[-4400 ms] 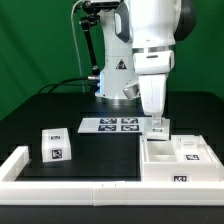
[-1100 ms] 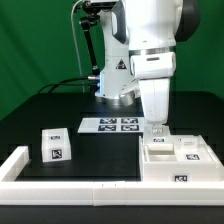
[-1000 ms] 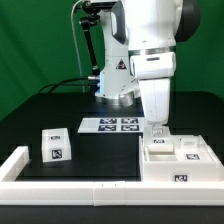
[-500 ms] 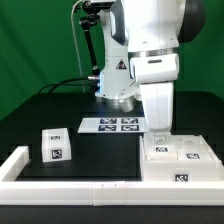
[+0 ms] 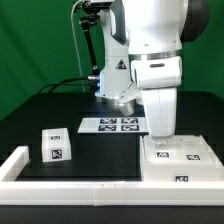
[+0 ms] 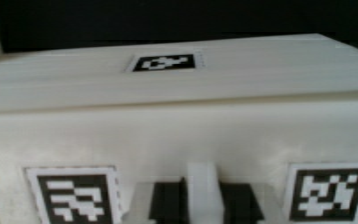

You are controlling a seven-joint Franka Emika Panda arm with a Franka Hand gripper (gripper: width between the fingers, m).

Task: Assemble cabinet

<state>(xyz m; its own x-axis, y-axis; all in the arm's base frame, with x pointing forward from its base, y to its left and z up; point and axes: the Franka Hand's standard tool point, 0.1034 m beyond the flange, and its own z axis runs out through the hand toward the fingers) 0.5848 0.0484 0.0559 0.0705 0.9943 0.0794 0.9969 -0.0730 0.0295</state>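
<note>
The cabinet body (image 5: 182, 166), a large white box with marker tags, sits at the exterior view's right against the front rail. My gripper (image 5: 160, 136) stands upright at its back left edge. In the wrist view the body (image 6: 176, 110) fills the picture, and the two dark fingers (image 6: 163, 203) straddle a thin white handle of a separate tagged panel, closed on that handle. A smaller white cabinet block (image 5: 56, 145) with tags stands alone at the exterior view's left, far from the gripper.
The marker board (image 5: 112, 125) lies flat on the black table behind the body, by the robot's base. A long low white rail (image 5: 70, 186) runs along the front edge and turns back at the left corner (image 5: 14, 160).
The arm has moved toward the exterior camera. The cabinet body has stayed about where it was. The small block has not moved.
</note>
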